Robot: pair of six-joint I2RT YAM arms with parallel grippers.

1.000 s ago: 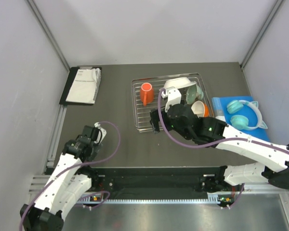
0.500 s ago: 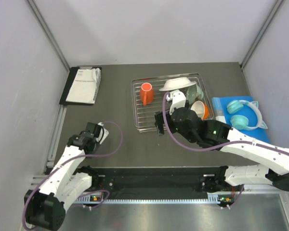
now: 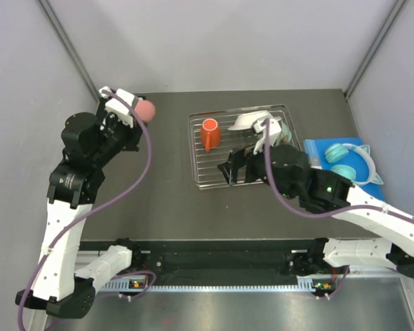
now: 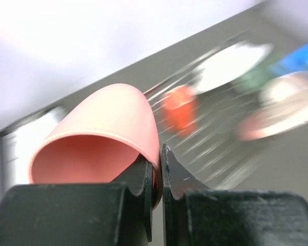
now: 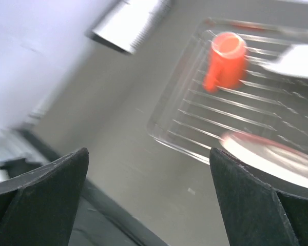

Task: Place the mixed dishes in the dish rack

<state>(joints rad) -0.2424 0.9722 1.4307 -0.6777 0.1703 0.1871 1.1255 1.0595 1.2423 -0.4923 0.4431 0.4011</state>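
Carrying the salmon pink cup (image 4: 100, 130) raised in the air, well to the left of the dish rack (image 3: 199, 181) and not yet over it. Pinched in the left gripper (image 4: 156, 165) by one wall at the rim, with one finger inside the mouth and the other outside. Probably light, rigid and smooth-glazed, so likely slippery under so narrow a hold, and apt to chip if knocked against wire. Best kept firmly clamped on that same wall and lowered gently into the bare patch at the rack's front left, just beside the orange mug (image 3: 209, 134). Already inside the rack: that mug standing upright, a white bowl (image 3: 252, 120) toward the rack's back, and a pink-rimmed plate (image 5: 269, 154), blurred, toward its right. Over the rack's front edge, the right gripper (image 5: 149, 169), fingers spread wide and holding nothing.
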